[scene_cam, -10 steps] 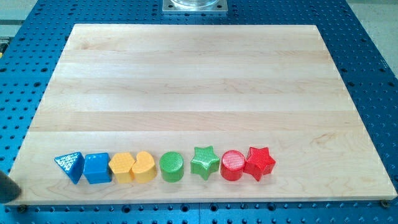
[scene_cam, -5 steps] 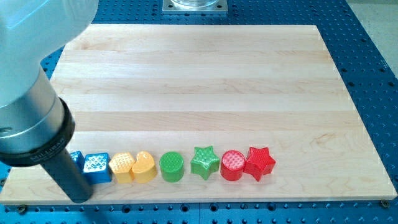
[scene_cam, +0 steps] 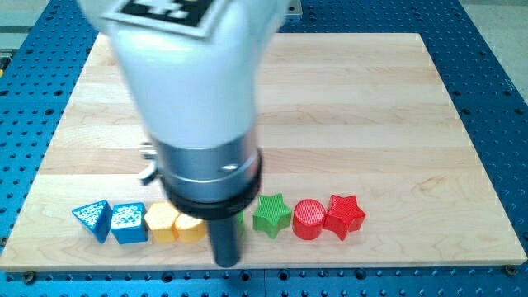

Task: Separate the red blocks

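Note:
A red cylinder [scene_cam: 309, 219] and a red star [scene_cam: 345, 216] sit touching at the right end of a row of blocks near the view's bottom. My tip [scene_cam: 227, 263] is below the row, in front of the green cylinder, which the rod hides. It is left of the red blocks, apart from them. A green star [scene_cam: 271, 214] lies between my rod and the red cylinder.
Left along the row: a yellow heart [scene_cam: 190, 228], a yellow block [scene_cam: 162, 221], a blue cube [scene_cam: 128, 223] and a blue triangle [scene_cam: 92, 219]. The arm's large white body [scene_cam: 194, 91] covers the board's [scene_cam: 371, 115] upper left middle.
The arm has swept in from the view's left and the tip has moved right along the bottom edge, from beside the blue blocks to below the green cylinder. The blocks have not moved.

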Motion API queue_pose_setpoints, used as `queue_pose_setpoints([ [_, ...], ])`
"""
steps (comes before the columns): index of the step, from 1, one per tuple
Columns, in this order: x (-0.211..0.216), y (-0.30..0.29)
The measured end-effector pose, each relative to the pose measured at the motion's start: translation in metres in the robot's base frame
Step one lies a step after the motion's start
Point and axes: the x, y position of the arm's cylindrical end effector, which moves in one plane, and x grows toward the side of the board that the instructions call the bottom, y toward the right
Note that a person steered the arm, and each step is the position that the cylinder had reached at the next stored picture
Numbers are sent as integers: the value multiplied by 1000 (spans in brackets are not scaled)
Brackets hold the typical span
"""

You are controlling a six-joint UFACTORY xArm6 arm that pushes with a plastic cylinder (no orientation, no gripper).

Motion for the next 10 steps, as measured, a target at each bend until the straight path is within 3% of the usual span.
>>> queue_pose_setpoints([
  [2, -1, 86],
  [4, -6, 101],
  [6, -97, 104],
  [7, -91, 115],
  [8, -60, 135],
  [10, -65, 105],
])
